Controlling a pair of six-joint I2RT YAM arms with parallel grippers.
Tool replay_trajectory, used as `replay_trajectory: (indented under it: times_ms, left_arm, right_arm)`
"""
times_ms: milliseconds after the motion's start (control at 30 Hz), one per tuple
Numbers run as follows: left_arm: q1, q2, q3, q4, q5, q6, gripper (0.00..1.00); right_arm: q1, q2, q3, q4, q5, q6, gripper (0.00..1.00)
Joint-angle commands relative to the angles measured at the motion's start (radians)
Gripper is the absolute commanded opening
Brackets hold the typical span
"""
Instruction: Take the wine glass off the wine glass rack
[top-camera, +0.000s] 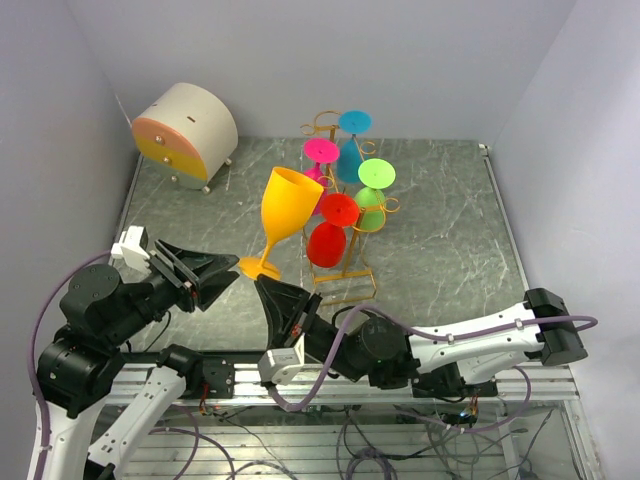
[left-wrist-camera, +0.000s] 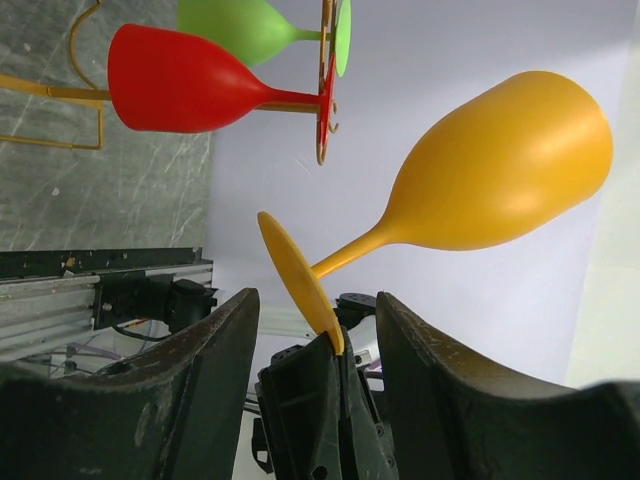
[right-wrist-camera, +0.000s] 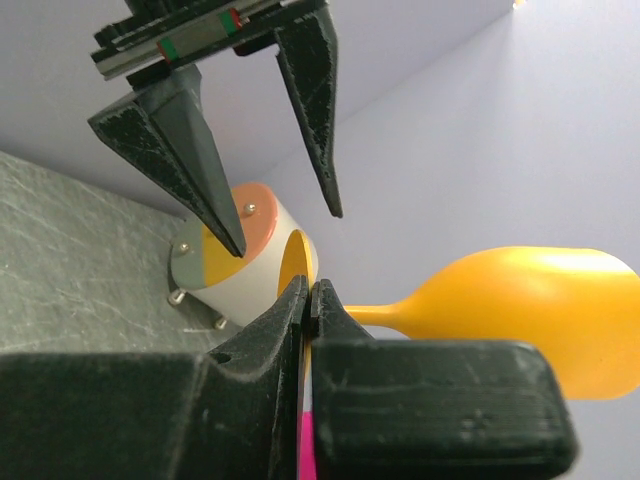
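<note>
A yellow wine glass (top-camera: 290, 205) stands free of the golden wire wine glass rack (top-camera: 345, 283), upright and tilted, to the rack's left. My right gripper (top-camera: 266, 287) is shut on the rim of its foot (top-camera: 258, 268). The right wrist view shows the jaws (right-wrist-camera: 311, 291) pinched on the foot disc, with the bowl (right-wrist-camera: 530, 310) to the right. My left gripper (top-camera: 232, 280) is open beside the foot. In the left wrist view (left-wrist-camera: 318, 296) its fingers (left-wrist-camera: 215, 370) straddle the foot (left-wrist-camera: 293, 280) without touching it. The bowl (left-wrist-camera: 500, 165) shows at upper right.
Red (top-camera: 328, 240), green (top-camera: 374, 195), pink (top-camera: 320, 155) and blue (top-camera: 352, 140) glasses hang upside down on the rack. A small round drawer box (top-camera: 185, 133) stands at the back left. Walls close in on the left, back and right.
</note>
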Motion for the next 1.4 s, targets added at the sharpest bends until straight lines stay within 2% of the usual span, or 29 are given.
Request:
replay_trajectory:
  times_ms: [0,200,633,700,933,1000,1100,1167,1267,1367]
  left_arm:
    - [0.004,-0.007,-0.017,0.049,0.071,-0.020,0.61]
    - [0.004,0.006,-0.016,0.059,0.080,-0.011,0.61]
    - [0.007,0.000,-0.052,0.090,0.101,0.001,0.52]
    - [0.008,0.004,-0.051,0.088,0.100,0.007,0.48]
    - [0.007,-0.012,-0.078,0.115,0.096,0.023,0.08]
    - [0.007,-0.018,-0.092,0.135,0.095,0.028,0.07]
    - [0.008,-0.019,-0.099,0.137,0.079,0.055,0.07]
    - [0.007,-0.024,-0.106,0.138,0.056,0.076,0.07]
    - [0.008,-0.047,-0.141,0.181,0.021,0.087,0.07]
    - [0.008,-0.095,-0.201,0.257,-0.014,0.089,0.07]
  right_arm:
    - [0.062,0.022,0.016,0.054,-0.035,-0.019,0.00]
    - [0.084,0.047,0.020,0.071,-0.046,-0.037,0.00]
    - [0.138,0.081,0.034,0.114,-0.056,-0.109,0.00]
    - [0.147,0.082,0.031,0.123,-0.054,-0.116,0.00]
    - [0.184,0.058,0.007,0.167,-0.006,-0.120,0.00]
    - [0.206,0.046,-0.006,0.180,0.025,-0.119,0.00]
    - [0.244,0.025,-0.028,0.208,0.094,-0.120,0.09]
    - [0.288,0.014,-0.046,0.229,0.167,-0.126,0.19]
    - [0.373,-0.007,-0.073,0.219,0.327,-0.118,0.29]
    - [0.451,-0.035,-0.107,0.172,0.534,-0.046,0.34]
